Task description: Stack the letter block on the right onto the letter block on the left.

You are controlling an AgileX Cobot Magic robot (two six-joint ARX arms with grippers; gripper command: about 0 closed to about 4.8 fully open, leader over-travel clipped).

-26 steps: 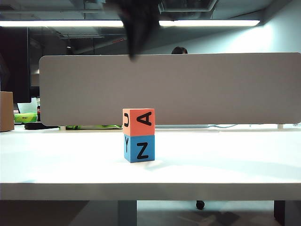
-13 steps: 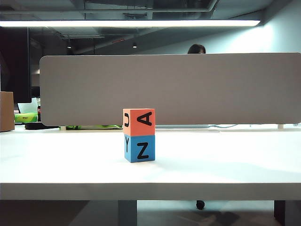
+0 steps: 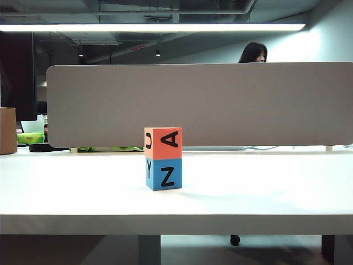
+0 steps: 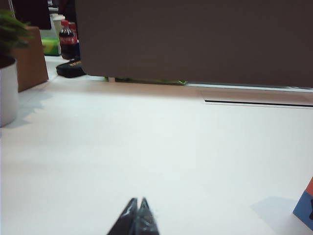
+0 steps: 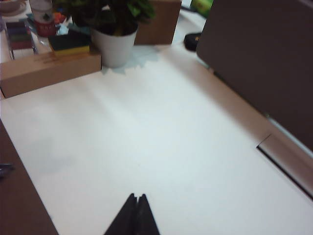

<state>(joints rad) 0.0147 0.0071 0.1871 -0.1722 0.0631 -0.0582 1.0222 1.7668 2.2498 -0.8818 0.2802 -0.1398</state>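
The orange letter block (image 3: 163, 143) sits on the blue letter block (image 3: 164, 174) on the white counter (image 3: 265, 187). The left gripper (image 4: 137, 211) and right gripper (image 5: 136, 208) hang over bare counter, fingers together.

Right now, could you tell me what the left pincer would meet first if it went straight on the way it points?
Probably the bare white table; the shut left pincer points low over it. Beyond stands the dark divider panel. The blocks sit off to one side.

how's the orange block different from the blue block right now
The orange block sits on top; the blue block rests on the white table. The orange block's front shows a sideways A with a J on its side face; the blue block shows an upright Z, with a Y. Both look like same-sized cubes, squarely aligned and free of either gripper.
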